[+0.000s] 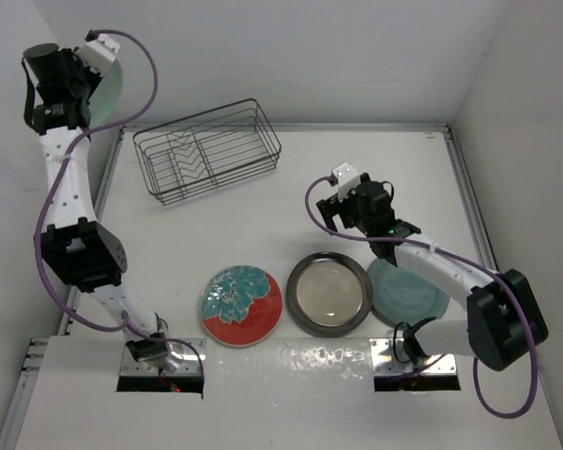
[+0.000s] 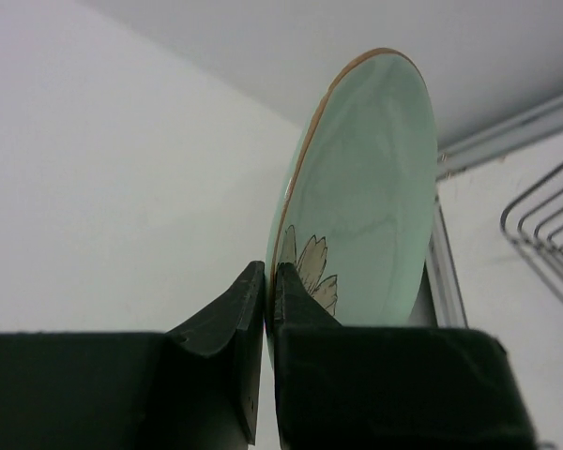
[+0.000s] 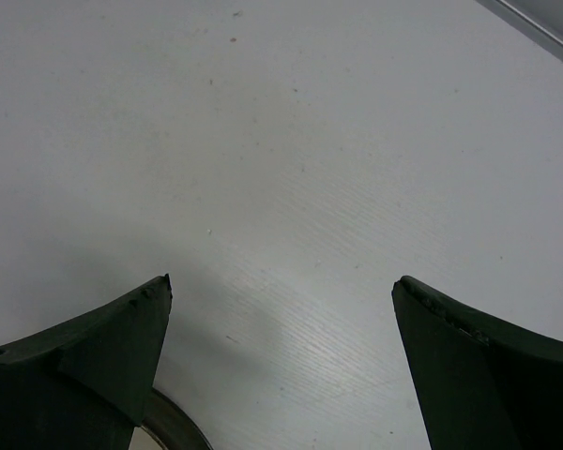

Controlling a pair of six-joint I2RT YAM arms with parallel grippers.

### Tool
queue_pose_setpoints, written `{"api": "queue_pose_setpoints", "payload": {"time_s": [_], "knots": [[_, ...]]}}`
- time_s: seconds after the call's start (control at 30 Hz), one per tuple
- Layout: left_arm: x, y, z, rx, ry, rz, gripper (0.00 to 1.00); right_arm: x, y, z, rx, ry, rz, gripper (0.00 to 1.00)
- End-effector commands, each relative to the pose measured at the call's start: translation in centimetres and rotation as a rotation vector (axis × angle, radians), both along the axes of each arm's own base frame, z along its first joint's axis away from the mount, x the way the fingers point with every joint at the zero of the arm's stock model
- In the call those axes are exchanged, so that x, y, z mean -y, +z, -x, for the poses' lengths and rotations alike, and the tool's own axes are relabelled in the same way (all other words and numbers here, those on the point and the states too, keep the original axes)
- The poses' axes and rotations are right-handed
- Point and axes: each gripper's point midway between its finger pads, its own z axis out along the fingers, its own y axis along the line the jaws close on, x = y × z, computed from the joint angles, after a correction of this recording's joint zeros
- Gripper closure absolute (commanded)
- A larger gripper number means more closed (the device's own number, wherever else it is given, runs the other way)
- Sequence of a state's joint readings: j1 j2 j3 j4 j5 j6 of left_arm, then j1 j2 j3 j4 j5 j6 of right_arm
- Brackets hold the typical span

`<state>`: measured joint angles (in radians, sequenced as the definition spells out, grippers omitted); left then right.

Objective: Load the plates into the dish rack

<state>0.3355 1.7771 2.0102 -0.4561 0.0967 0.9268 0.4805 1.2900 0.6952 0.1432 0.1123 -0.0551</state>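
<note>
Left of the dish rack (image 1: 206,150) and raised well above it, your left gripper (image 2: 269,281) is clamped on the rim of the mint-green plate (image 2: 366,187). It holds the plate on edge, well apart from the rack. Only the lip is pinched, so swing it toward the rack slowly and avoid any wrist jerk that could let it pivot. Line the plate's edge up with a gap between the upright prongs (image 1: 190,155) before you lower it, and let go only once it sits between them. Your right gripper (image 3: 281,281) hangs spread and empty over bare table (image 1: 357,159), nearer you than the rack. Closer still to you than the rack, the red floral plate (image 1: 241,305), the brown-rimmed cream plate (image 1: 329,292) and the blue-teal plate (image 1: 403,302) lie flat in a row.
</note>
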Motion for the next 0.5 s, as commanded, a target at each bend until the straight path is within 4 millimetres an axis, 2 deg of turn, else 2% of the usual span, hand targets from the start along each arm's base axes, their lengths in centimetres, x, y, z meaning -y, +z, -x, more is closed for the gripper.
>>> {"api": "queue_pose_setpoints", "payload": {"time_s": [0.0, 0.07, 0.13, 0.17, 0.2, 0.27, 0.3, 0.37, 0.47], "knots": [[4.5, 8.2, -2.6, 0.273, -0.090, -0.079, 1.00, -1.2, 2.1, -2.0, 0.076, 0.032, 0.005, 0.01], [6.5, 9.0, -3.9, 0.308, -0.128, -0.096, 1.00, -1.6, 1.2, -2.7, 0.053, 0.038, 0.019, 0.01], [9.1, 7.7, -6.1, 0.294, -0.192, -0.079, 1.00, -2.2, 1.7, -3.8, 0.055, 0.040, 0.013, 0.01], [10.0, 8.8, -6.5, 0.314, -0.222, -0.074, 1.00, -2.7, 1.3, -3.9, 0.039, 0.054, 0.010, 0.01], [11.4, 6.9, -7.9, 0.274, -0.283, -0.056, 1.00, -3.1, 1.1, -4.5, 0.028, 0.058, 0.009, 0.01], [12.8, 5.7, -9.0, 0.259, -0.333, -0.053, 1.00, -3.6, 0.8, -4.9, 0.013, 0.065, -0.002, 0.01], [13.9, 4.6, -9.8, 0.242, -0.380, -0.048, 1.00, -3.9, 0.6, -5.2, 0.007, 0.063, -0.004, 0.01], [14.9, 3.3, -10.8, 0.233, -0.426, -0.031, 1.00, -4.1, 0.4, -5.5, 0.002, 0.067, -0.004, 0.01], [16.2, 3.0, -11.2, 0.243, -0.488, 0.020, 1.00, -4.4, 0.1, -6.0, -0.008, 0.078, 0.010, 0.01]]}}
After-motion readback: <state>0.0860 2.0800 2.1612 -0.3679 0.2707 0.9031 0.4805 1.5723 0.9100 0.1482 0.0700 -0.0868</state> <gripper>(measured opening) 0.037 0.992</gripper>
